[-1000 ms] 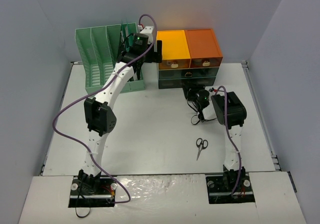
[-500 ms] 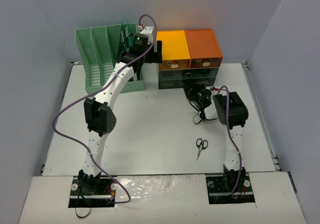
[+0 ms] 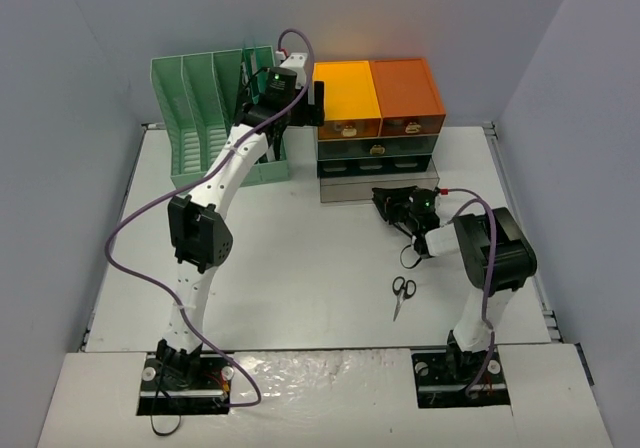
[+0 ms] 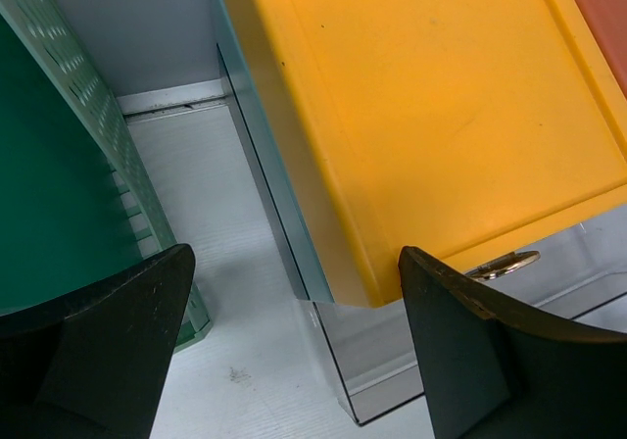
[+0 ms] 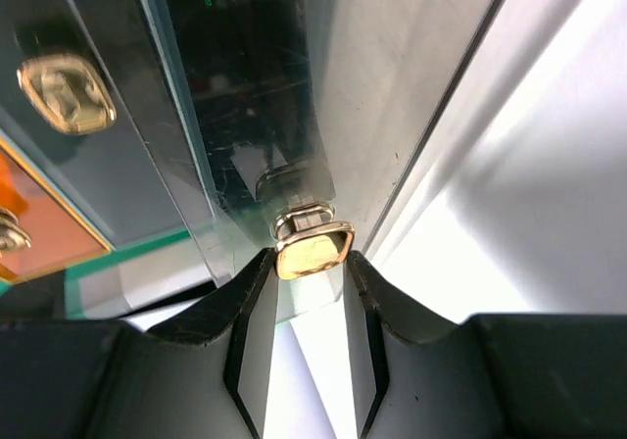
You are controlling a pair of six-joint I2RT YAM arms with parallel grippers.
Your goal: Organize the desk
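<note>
The desk (image 3: 300, 268) lies white and wide under both arms. At its far left stands the green file rack (image 3: 200, 103). Just right of it, the left gripper (image 4: 294, 351) hangs high between the rack and the drawer cabinet (image 3: 378, 103), with its fingers (image 4: 108, 341) spread wide and holding nothing. In front of the cabinet, the right gripper (image 5: 308, 277) has its fingers (image 5: 253, 331) narrow, pinching the brass handle (image 5: 312, 250) of the bottom drawer (image 3: 378, 190). The scissors (image 3: 402, 290) lie on the desk nearer the arm bases, apart from this gripper. Compared with half a second ago, the bottom drawer now stands out from the cabinet front and the right arm is drawn back. The left arm and the scissors are where they were.
</note>
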